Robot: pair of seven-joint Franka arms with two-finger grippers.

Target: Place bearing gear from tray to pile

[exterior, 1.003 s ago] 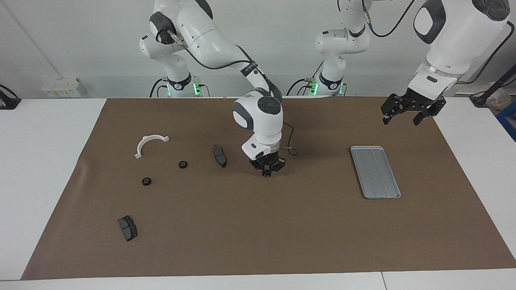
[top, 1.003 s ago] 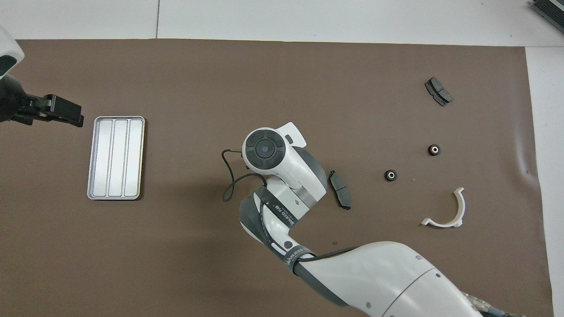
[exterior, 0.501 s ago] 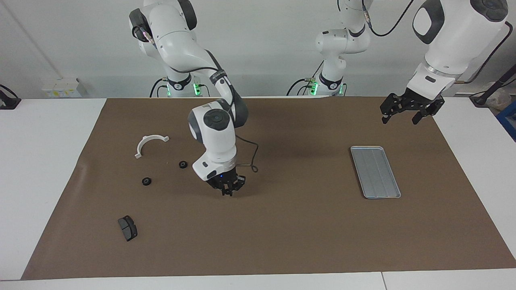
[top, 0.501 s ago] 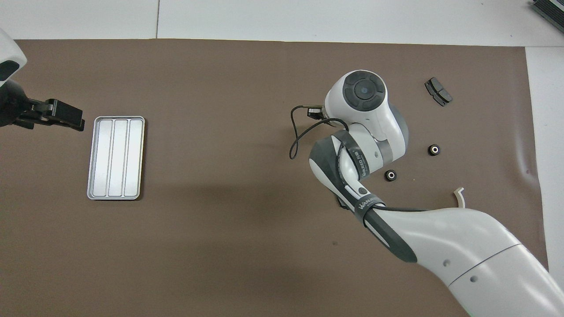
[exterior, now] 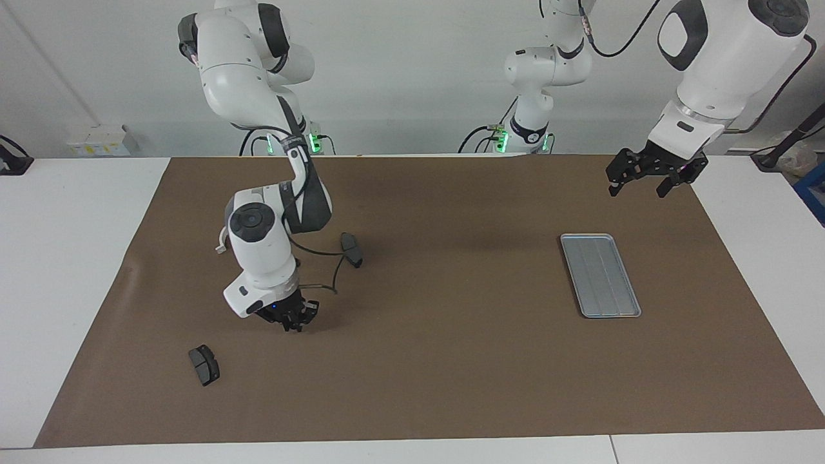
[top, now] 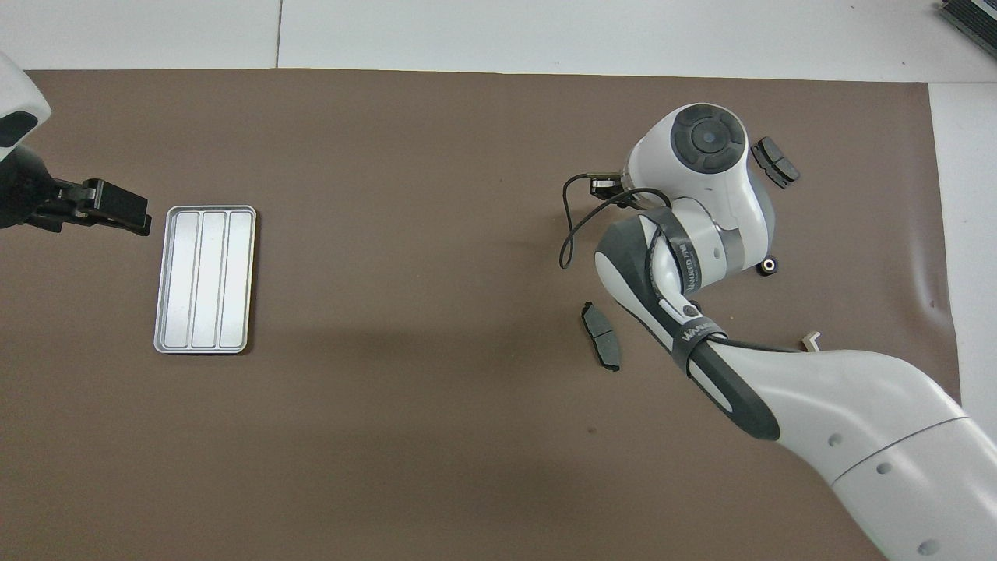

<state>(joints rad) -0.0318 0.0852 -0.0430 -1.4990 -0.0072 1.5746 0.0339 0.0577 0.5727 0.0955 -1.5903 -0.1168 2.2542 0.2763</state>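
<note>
The left gripper [exterior: 639,185] waits in the air beside the flat, ridged silver-grey metal tray [exterior: 600,276], its fingers spread wide and holding nothing. At the right arm's end of the brown mat [exterior: 451,374] lies the pile. Nearest the robots is one white half-ring plastic bracket [top: 811,338], mostly hidden by the arm. Next come one dark grey curved brake pad [exterior: 351,249] and one small black round bearing gear [top: 768,266] (two showed a second ago; the arm now covers the other's spot). The right gripper [exterior: 288,319] has swept from mid-table in the past second and now hangs low over the mat inside the pile. Whether its fingers are closed on a gear cannot be told. The one tray is bare, so the task does not look close to its drop-off. Farthest out lies the second brake pad [exterior: 204,365]
</note>
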